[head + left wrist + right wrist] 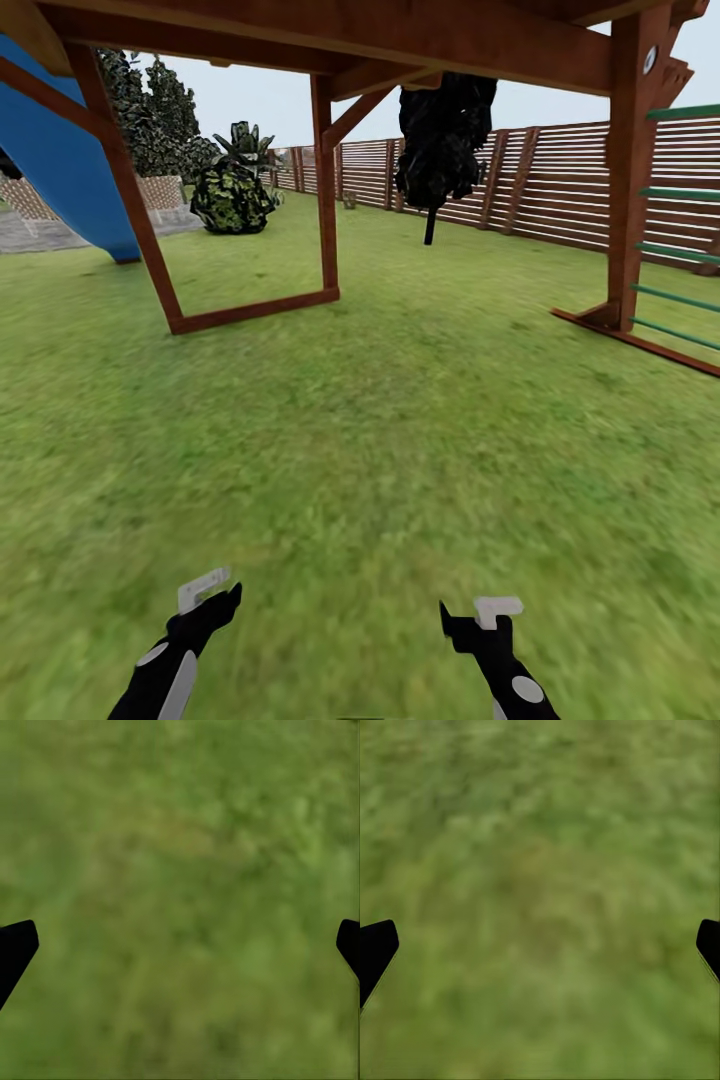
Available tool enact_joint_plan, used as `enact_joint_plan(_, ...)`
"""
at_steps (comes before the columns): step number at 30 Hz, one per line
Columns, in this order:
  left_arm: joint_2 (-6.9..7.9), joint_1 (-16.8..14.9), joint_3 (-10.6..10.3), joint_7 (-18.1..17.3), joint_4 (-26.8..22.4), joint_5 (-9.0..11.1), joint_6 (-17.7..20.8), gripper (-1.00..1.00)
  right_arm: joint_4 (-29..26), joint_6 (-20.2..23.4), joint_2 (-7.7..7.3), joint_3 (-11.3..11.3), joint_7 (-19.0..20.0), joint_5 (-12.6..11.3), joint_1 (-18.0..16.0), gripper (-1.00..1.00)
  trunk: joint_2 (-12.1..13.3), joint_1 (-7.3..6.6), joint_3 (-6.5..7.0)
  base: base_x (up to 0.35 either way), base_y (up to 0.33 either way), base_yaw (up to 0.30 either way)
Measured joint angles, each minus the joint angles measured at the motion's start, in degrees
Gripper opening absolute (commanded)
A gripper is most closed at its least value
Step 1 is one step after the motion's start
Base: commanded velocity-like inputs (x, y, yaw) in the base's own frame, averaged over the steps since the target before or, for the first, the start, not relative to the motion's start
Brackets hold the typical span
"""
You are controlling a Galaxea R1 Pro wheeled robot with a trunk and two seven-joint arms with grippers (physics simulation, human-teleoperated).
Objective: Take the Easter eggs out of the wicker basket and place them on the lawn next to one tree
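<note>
Short mottled green lawn (380,420) spreads out ahead of me in the garden. The Easter eggs and the wicker basket are out of view. My left gripper (215,596) and right gripper (470,612) hang low over the grass at the near edge of the head view. In the left wrist view the left gripper (180,945) is open, its dark fingertips (15,945) far apart with just grass between them. The right gripper (540,945) is open the same way over bare grass, holding nothing.
A brown wooden playset frame (325,190) stands ahead with a blue slide (60,160) at the left and green rungs (680,250) at the right. Behind it are a black-trunked dark tree (435,150), a round bush (232,195), a slatted fence (560,180) and grey paving (40,235).
</note>
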Motion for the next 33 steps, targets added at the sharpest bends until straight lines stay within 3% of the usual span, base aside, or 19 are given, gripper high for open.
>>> enact_joint_plan(17,0.00,0.0,0.0,0.0,0.0,0.1,0.0,1.00,-0.1,0.0,0.00,0.0,0.0,0.0,0.0,1.00,0.0,0.00,0.00,0.332,0.000,-0.001)
enact_joint_plan(33,-0.01,0.0,0.0,0.0,0.0,0.1,0.0,1.00,0.0,0.0,-0.01,-0.1,0.1,-0.1,0.0,1.00,0.0,0.00,0.70,0.332,0.000,-0.232)
